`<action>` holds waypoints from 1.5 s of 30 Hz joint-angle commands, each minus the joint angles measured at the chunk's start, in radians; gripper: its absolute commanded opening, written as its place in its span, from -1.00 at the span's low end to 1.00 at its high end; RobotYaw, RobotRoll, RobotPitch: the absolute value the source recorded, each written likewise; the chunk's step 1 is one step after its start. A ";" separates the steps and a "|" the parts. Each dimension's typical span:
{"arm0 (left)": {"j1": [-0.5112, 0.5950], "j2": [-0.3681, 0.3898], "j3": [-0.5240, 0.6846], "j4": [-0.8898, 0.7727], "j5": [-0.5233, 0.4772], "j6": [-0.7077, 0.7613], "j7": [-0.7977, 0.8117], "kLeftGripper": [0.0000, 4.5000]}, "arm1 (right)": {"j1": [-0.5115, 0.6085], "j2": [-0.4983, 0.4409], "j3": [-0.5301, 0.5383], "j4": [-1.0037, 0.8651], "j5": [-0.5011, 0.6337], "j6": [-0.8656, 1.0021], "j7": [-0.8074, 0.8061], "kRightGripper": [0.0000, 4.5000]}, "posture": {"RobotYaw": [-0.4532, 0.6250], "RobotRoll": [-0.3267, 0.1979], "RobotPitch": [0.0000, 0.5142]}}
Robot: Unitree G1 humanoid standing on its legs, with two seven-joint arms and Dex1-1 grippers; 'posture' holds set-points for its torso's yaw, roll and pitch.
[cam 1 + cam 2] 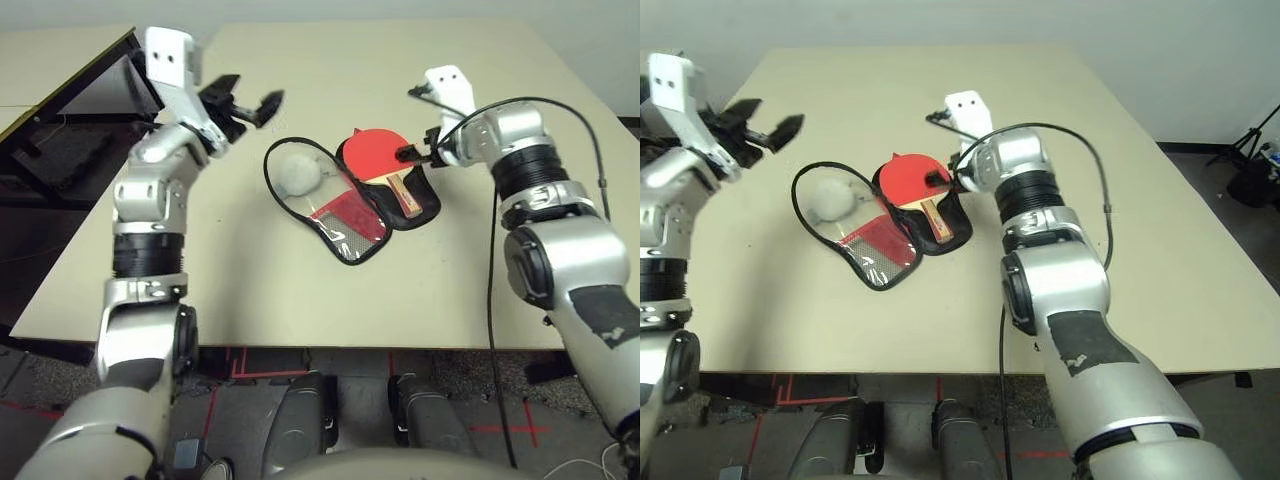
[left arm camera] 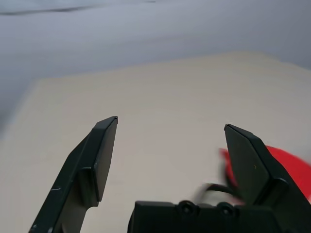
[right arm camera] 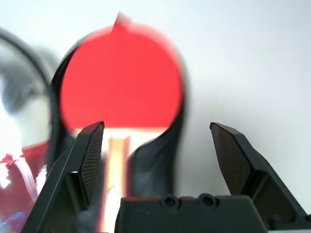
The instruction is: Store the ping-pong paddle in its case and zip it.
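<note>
Both grippers' fingers, left [image 1: 246, 106] and right [image 3: 158, 141], spread wide, empty, the right's above paddle [image 1: 377, 153] and case [image 1: 345, 215].

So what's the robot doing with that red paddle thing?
It's packing a ping-pong paddle into its case. The paddle lies in the black-lined half of the case, which lies unzipped and spread open on the table, a white pom-pom on its other half. Both grippers are open and empty: the right gripper hovers near the paddle, the left gripper is up off to the side.
</note>
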 commanded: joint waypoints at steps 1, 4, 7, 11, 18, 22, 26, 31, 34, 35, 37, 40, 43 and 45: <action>0.009 0.062 0.008 0.116 0.028 -0.047 -0.047 1.00 | 0.075 -0.048 0.015 -0.123 0.005 -0.087 0.055 0.99 | 0.00 0.25 -0.74; 0.054 0.114 0.001 0.170 0.044 -0.053 -0.088 1.00 | 0.139 -0.098 0.017 -0.198 0.005 -0.139 0.090 0.99 | -0.01 0.25 -0.74; 0.140 0.142 -0.013 0.177 0.050 -0.021 -0.141 1.00 | 0.199 -0.135 0.003 -0.255 0.005 -0.170 0.101 0.99 | -0.03 0.25 -0.72; 0.258 0.124 -0.047 0.117 0.047 0.041 -0.196 1.00 | 0.248 -0.159 -0.027 -0.298 0.011 -0.171 0.077 0.99 | -0.06 0.25 -0.71; 0.364 -0.020 -0.140 -0.051 0.028 0.162 -0.213 1.00 | 0.283 -0.183 -0.061 -0.334 0.014 -0.177 0.045 0.99 | -0.10 0.25 -0.67; 0.341 -0.158 -0.206 -0.045 0.047 0.168 -0.194 1.00 | 0.282 -0.195 -0.077 -0.328 0.016 -0.189 0.019 0.99 | -0.12 0.25 -0.67; 0.246 -0.269 -0.245 0.021 0.050 0.141 -0.192 1.00 | 0.275 -0.201 -0.085 -0.317 0.019 -0.195 0.009 0.99 | -0.13 0.25 -0.65; 0.031 -0.407 -0.239 0.257 0.065 0.020 -0.159 1.00 | 0.267 -0.201 -0.101 -0.307 0.024 -0.196 -0.010 0.99 | -0.15 0.25 -0.59; -0.054 -0.440 -0.220 0.383 0.069 -0.055 -0.137 1.00 | 0.269 -0.195 -0.109 -0.308 0.033 -0.182 -0.026 0.99 | -0.15 0.25 -0.56; -0.080 -0.450 -0.211 0.433 0.071 -0.082 -0.120 1.00 | 0.271 -0.191 -0.115 -0.304 0.037 -0.175 -0.034 0.99 | -0.15 0.25 -0.54; -0.117 -0.461 -0.197 0.511 0.075 -0.124 -0.095 1.00 | 0.275 -0.186 -0.121 -0.300 0.044 -0.169 -0.042 0.99 | -0.15 0.25 -0.52; -0.146 -0.468 -0.187 0.584 0.093 -0.177 -0.071 1.00 | 0.279 -0.173 -0.146 -0.284 0.063 -0.136 -0.054 0.99 | -0.14 0.25 -0.49; -0.143 -0.456 -0.170 0.534 0.076 -0.172 -0.085 1.00 | 0.255 -0.140 -0.249 -0.254 0.148 0.041 -0.087 0.99 | -0.11 0.25 -0.49; -0.119 -0.437 -0.157 0.434 0.051 -0.131 -0.107 1.00 | 0.227 -0.118 -0.332 -0.196 0.238 0.270 -0.073 0.99 | -0.10 0.25 -0.49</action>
